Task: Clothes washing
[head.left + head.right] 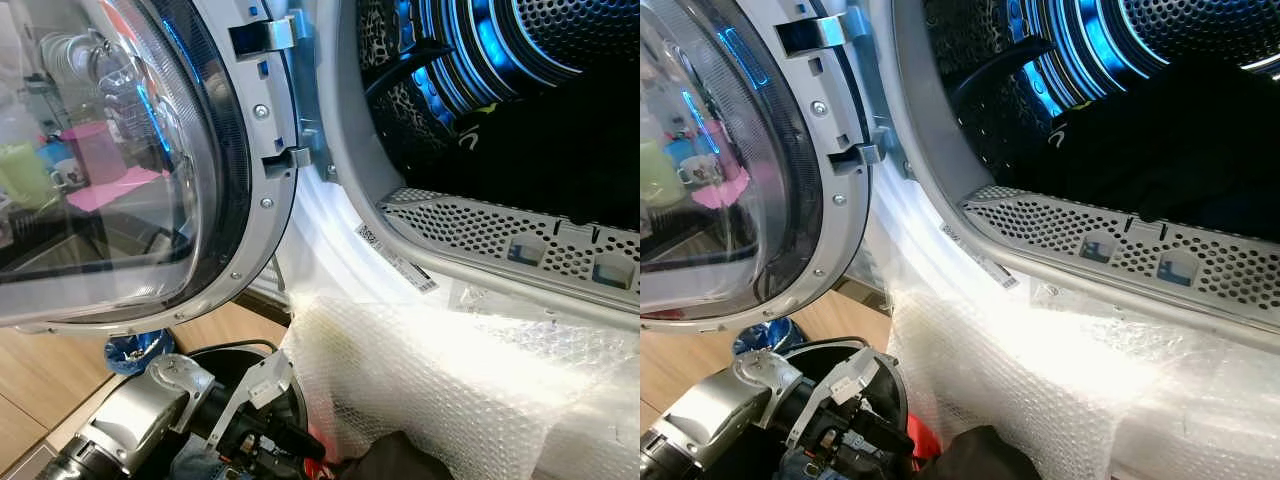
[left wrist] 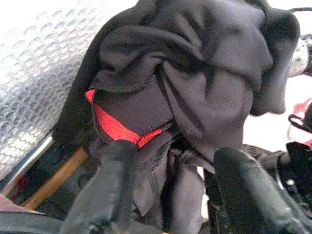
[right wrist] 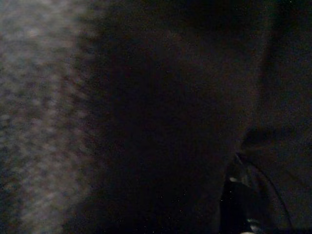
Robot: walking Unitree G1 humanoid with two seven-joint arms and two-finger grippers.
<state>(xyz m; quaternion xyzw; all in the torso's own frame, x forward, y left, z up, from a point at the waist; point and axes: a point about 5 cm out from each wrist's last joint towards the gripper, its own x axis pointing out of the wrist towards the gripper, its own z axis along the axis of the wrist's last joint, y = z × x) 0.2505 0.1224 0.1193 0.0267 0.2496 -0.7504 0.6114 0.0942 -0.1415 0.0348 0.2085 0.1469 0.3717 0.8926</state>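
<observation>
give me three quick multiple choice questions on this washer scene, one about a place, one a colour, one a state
1. Where is the bubble wrap?
A. draped over the machine's front below the drum opening
B. inside the drum
C. taped to the door glass

2. What colour shows inside the folds of the black garment?
A. yellow
B. red
C. green

3. How does the washer door stand?
A. shut
B. taken off
C. swung open to the robot's left

Answers:
1. A, the head views show the wrap covering the front beneath the perforated rim.
2. B, the left wrist view shows a red strip among the black cloth in front of the left gripper.
3. C, the door hangs open on its hinge and the blue-lit drum is exposed with dark clothes inside.
</observation>
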